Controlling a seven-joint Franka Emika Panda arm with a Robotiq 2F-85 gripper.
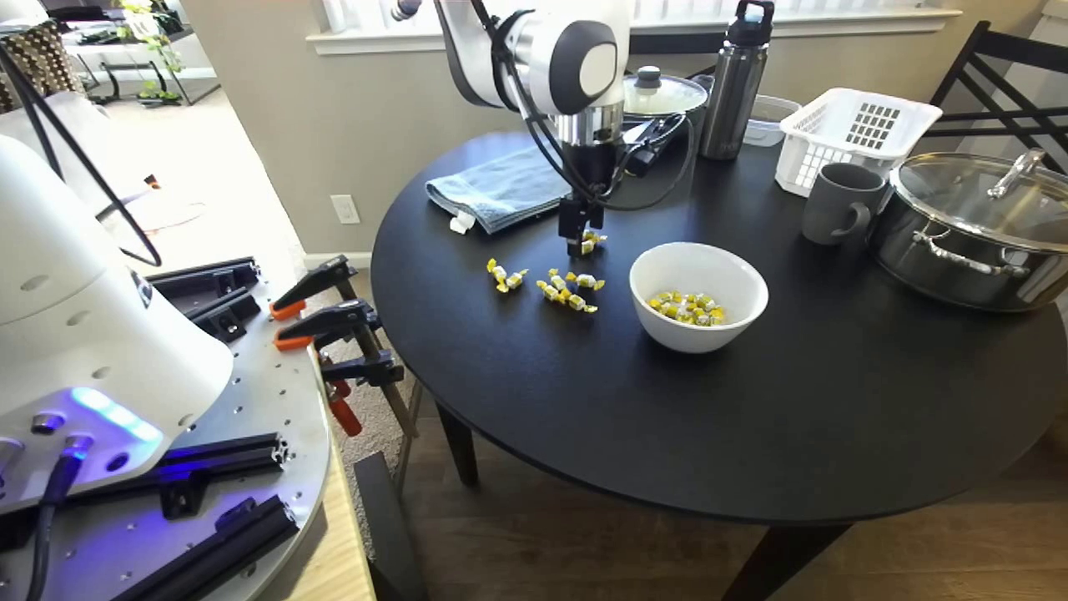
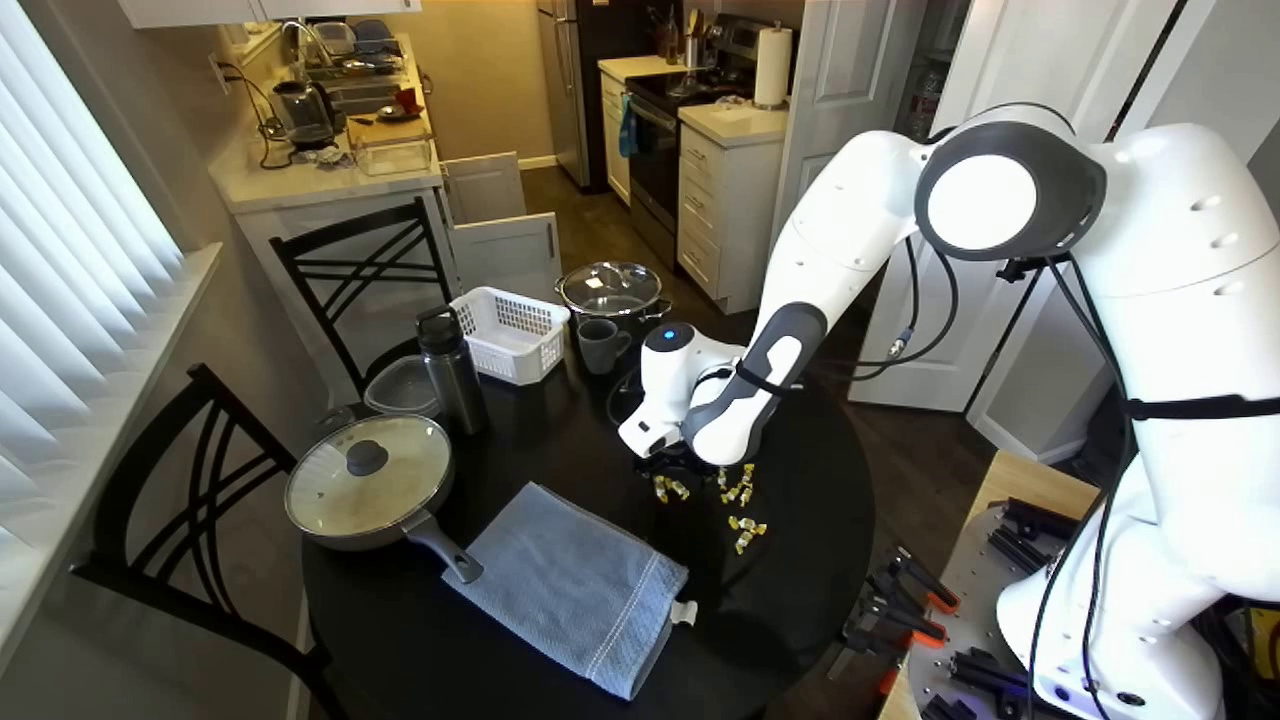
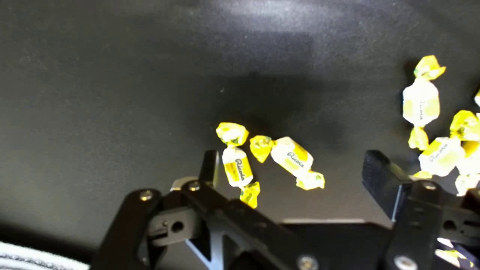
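Well, wrapped candies (image 1: 688,310) lie inside the white bowl (image 1: 702,267), near the spread claw (image 3: 292,159).

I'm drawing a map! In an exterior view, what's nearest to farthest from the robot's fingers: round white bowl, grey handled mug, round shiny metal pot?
1. White bowl, just right of the fingers.
2. Grey mug, farther right.
3. Metal pot, picture's far right.

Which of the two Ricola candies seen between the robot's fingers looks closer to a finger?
In the wrist view, the leftmost Ricola candy: it appears just beside a finger of the end effector, while its slanting neighbor lies nearer mid-gap.
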